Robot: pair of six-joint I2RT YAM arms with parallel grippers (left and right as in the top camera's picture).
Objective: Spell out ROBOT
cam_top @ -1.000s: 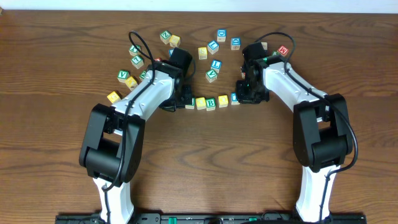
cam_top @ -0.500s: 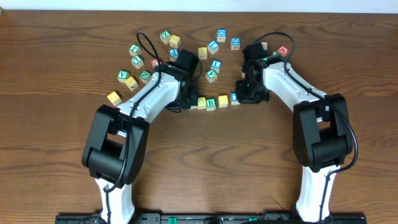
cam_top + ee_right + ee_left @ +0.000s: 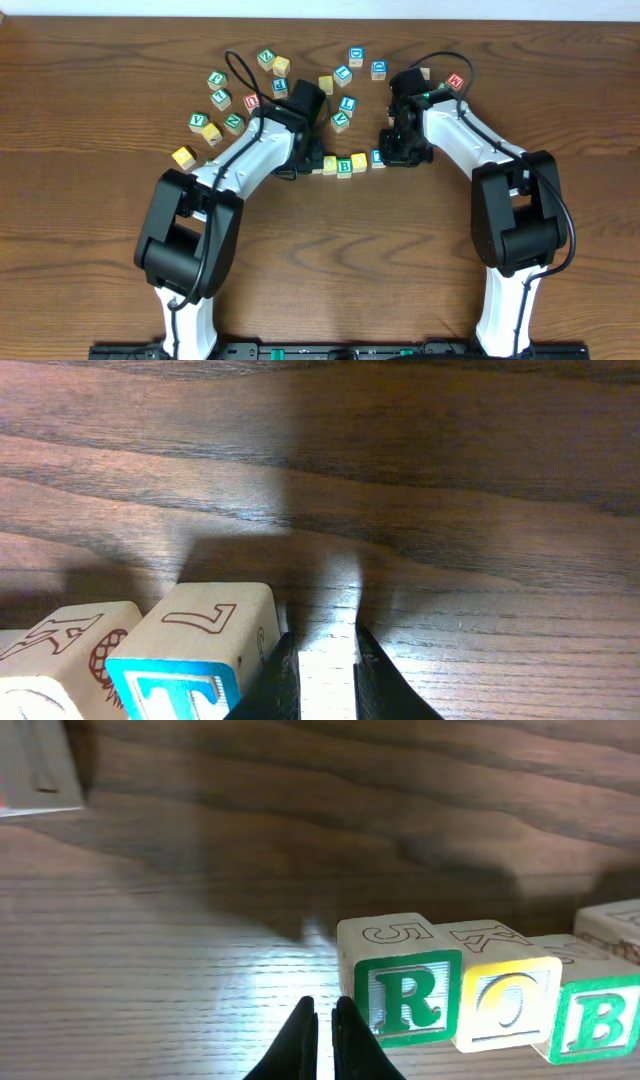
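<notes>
A row of letter blocks lies mid-table between my two grippers. In the left wrist view it reads green R (image 3: pixel 405 990), yellow O (image 3: pixel 505 995), green B (image 3: pixel 600 1015). In the overhead view the B (image 3: pixel 344 165) sits mid-row and a blue T (image 3: pixel 377 156) ends it on the right. My left gripper (image 3: pixel 325 1012) is shut and empty, on the table just left of the R; overhead it (image 3: pixel 308 160) covers the row's left end. My right gripper (image 3: pixel 318 650) is almost shut and empty, its left finger against the T (image 3: pixel 195 650).
Several loose letter blocks lie scattered behind the row, among them a green one (image 3: pixel 265 58), a blue one (image 3: pixel 356 55), a red one (image 3: pixel 455 80) and a yellow one (image 3: pixel 183 156) at the left. A letter block shows at the left wrist view's top left.
My left gripper has moved to the right, sliding the left end block up against the row. The right arm has not moved.
</notes>
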